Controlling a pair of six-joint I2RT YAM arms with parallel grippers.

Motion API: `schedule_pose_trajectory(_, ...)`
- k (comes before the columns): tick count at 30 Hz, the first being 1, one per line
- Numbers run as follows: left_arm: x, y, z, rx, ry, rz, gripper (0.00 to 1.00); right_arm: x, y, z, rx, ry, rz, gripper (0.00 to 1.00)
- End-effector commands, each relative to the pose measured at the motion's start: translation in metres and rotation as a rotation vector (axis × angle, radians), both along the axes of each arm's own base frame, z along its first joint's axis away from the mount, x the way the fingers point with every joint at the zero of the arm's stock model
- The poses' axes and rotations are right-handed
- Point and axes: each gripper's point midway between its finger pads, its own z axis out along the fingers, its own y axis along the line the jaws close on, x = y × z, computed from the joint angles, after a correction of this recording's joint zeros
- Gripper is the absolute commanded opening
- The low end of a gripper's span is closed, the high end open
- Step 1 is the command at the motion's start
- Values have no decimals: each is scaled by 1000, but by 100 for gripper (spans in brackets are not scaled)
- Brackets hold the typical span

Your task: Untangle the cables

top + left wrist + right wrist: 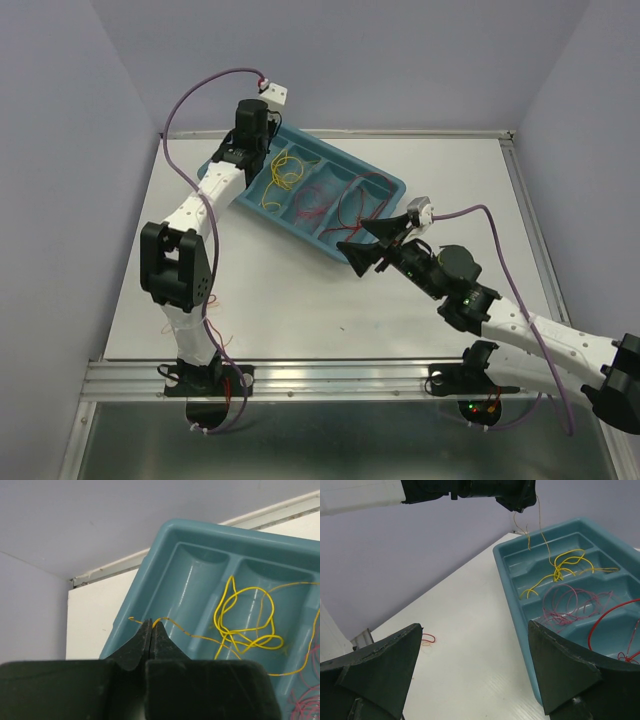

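A teal compartment tray [395, 183] holds a yellow cable [282, 178], a pink cable [318, 197] and a red cable [362, 205] in neighbouring compartments. My left gripper [262, 158] hangs over the tray's far left end. In the left wrist view it [151, 624] is shut on one end of the yellow cable [245, 625], which trails down into its bundle. My right gripper [372, 240] is open and empty, just off the tray's near long side [507, 575]. In the right wrist view it [474, 625] frames bare table, with the yellow [565, 560], pink [570, 602] and red [605, 617] cables to the right.
A small red cable loop [429, 639] lies on the white table at the near left, beside my left arm. The left gripper [520, 507] shows at the top of the right wrist view. Purple walls close in the table at the back and sides.
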Motion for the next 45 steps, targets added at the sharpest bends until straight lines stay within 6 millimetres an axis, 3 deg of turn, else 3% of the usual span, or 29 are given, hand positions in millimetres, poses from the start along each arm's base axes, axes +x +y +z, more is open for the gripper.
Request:
schedule_pose_trajectory(1, -18, -8, 41, -127, -38, -8, 0, 7, -2, 2, 28, -4, -40, 91)
schedule_pose_trajectory(8, -26, -3, 41, -362, -24, 164, 0, 8, -2, 1, 28, 5, -44, 91)
schedule_pose_trajectory(13, -25, 19, 12, -450, 9, 434, 0, 7, -6, 5, 40, 0, -51, 92)
schedule_pose_trajectory(17, -28, 41, 16, -494, -58, 620, 0, 7, -5, 4, 40, 1, -47, 93)
schedule_pose_trajectory(20, -45, 67, 30, -540, -185, 784, 0, 7, -6, 4, 40, 1, -49, 93)
schedule_pose_trajectory(21, -46, 67, 23, -553, -181, 796, 0, 7, -6, 5, 42, -1, -49, 93)
schedule_pose_trajectory(22, -50, 72, 31, -574, -224, 815, 0, 7, -6, 4, 40, 1, -49, 93)
schedule_pose_trajectory(26, -58, 76, 19, -655, -255, 915, 0, 7, -6, 4, 40, 2, -50, 93)
schedule_pose_trajectory(27, -63, 80, 5, -600, -218, 956, 0, 7, -6, 4, 40, 2, -52, 93)
schedule_pose_trajectory(29, -60, 77, 9, -581, -224, 980, 2, 7, -7, 4, 42, 2, -52, 93)
schedule_pose_trajectory(30, -64, 80, -7, -503, -204, 1032, 6, 7, -7, 5, 43, 0, -52, 93)
schedule_pose_trajectory(31, -65, 80, -11, -482, -210, 1060, 18, 6, -7, 5, 44, 1, -52, 93)
schedule_pose_trajectory(32, -71, 81, 0, -474, -244, 1103, 21, 6, -7, 6, 47, 0, -50, 93)
schedule_pose_trajectory(33, -67, 77, -17, -442, -226, 1123, 21, 6, -7, 6, 46, -1, -49, 93)
schedule_pose_trajectory(34, -62, 74, -9, -460, -240, 1123, 21, 6, -7, 6, 47, 0, -48, 93)
schedule_pose_trajectory(37, -58, 66, -23, -435, -204, 1120, 21, 5, -8, 7, 49, -2, -50, 93)
schedule_pose_trajectory(42, -55, 45, -29, -444, -184, 1074, 6, 4, -9, 9, 55, -7, -48, 93)
schedule_pose_trajectory(45, -59, 25, -34, -476, -166, 1050, 3, 4, -9, 9, 55, -7, -48, 93)
